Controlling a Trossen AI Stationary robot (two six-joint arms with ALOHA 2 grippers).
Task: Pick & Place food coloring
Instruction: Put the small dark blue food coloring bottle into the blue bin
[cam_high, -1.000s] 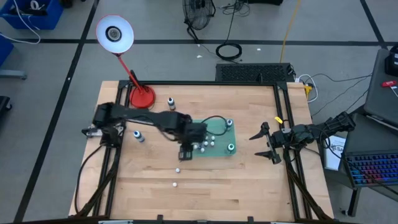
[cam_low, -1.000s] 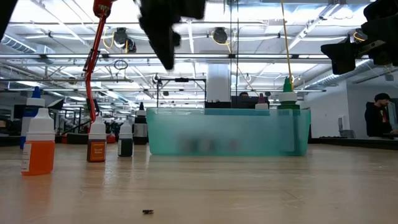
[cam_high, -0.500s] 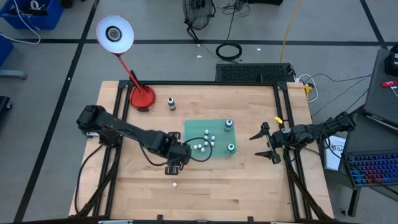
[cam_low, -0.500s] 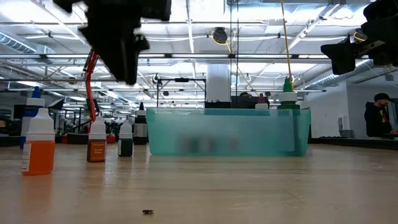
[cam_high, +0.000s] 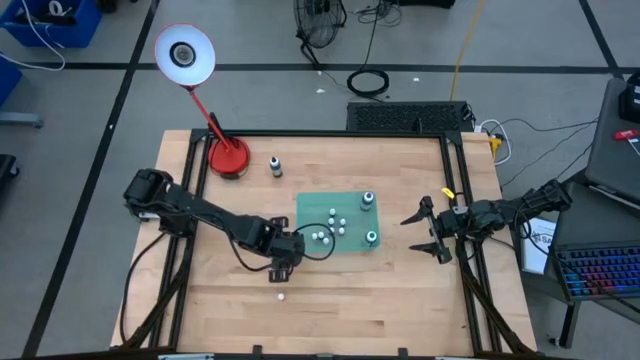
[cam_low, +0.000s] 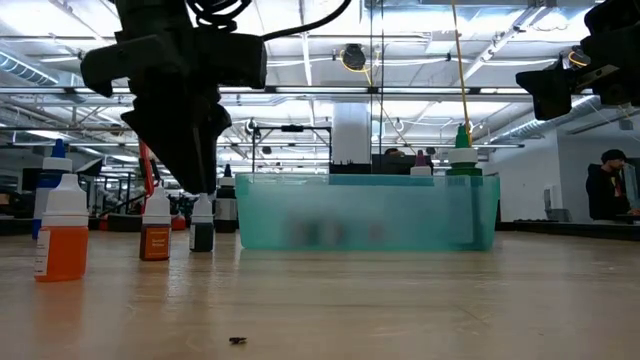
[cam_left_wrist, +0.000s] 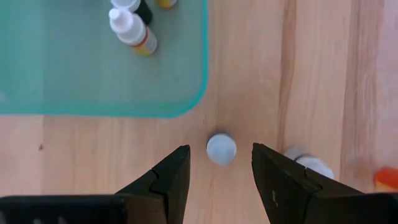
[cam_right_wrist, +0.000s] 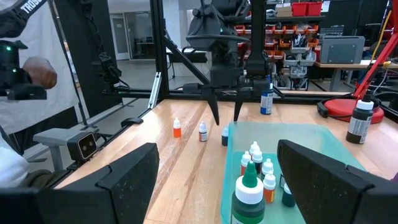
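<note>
The food coloring is several tiny bottles. Some white-capped ones (cam_high: 325, 232) stand on the green mat (cam_high: 350, 212), and three (cam_right_wrist: 203, 131) stand on the bare wood at the mat's near-left corner. My left gripper (cam_left_wrist: 221, 148) is open and points down just above one of these, a white-capped bottle (cam_left_wrist: 221, 151), which stands upright below the gap between the fingers. In the low view that gripper (cam_low: 197, 180) hangs over the small bottles (cam_low: 155, 233). My right gripper (cam_high: 410, 234) waits open at the table's right edge.
A second white cap (cam_left_wrist: 309, 164) stands close to one finger, an orange bottle (cam_left_wrist: 385, 179) farther off. One loose bottle (cam_high: 281, 296) stands nearer the table's near edge. A dark bottle (cam_high: 275, 166) and the red lamp base (cam_high: 229, 157) sit at the far left.
My left gripper has gone from over the mat's near-left corner toward the table's near-left and down, stopping low over the bottles on the wood. Its fingers stay apart. No bottle has moved.
</note>
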